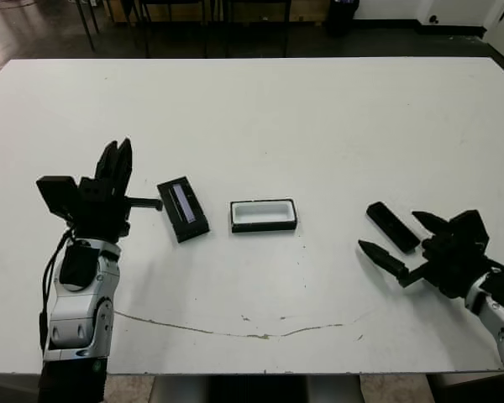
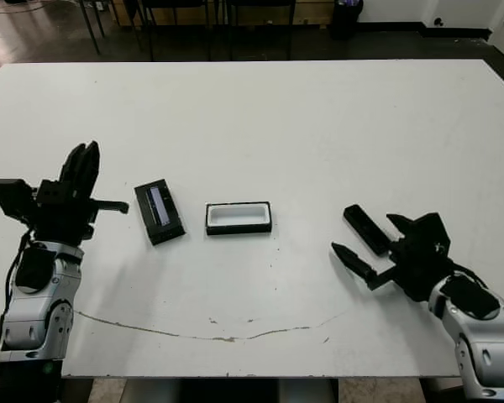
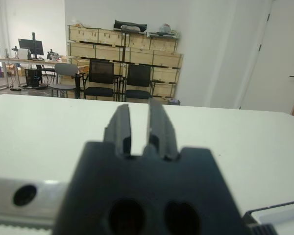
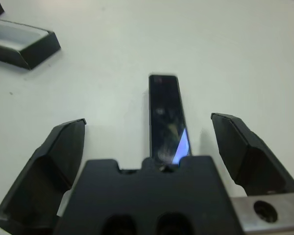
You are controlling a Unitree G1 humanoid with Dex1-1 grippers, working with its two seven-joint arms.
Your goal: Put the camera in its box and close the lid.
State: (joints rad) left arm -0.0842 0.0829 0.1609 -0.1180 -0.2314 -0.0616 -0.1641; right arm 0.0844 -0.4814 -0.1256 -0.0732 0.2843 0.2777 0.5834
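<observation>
The camera [image 1: 392, 227] lay flat on the white table [image 1: 319, 126], well to the right of the box [image 1: 264, 215]. The right gripper [image 1: 407, 240] was spread wide and empty. In the right wrist view the camera [image 4: 165, 117] lay between its two fingers [image 4: 49, 166], touching neither. The box sat open near the table's middle, white lining up. Just to its left lay the lid [image 1: 183, 209], slightly angled, window strip up. The left gripper [image 1: 118, 161] hovered beside the lid with its fingers nearly closed, only a narrow gap between them, holding nothing. There was one camera, one box and one lid. No writing could be read on any of them.
</observation>
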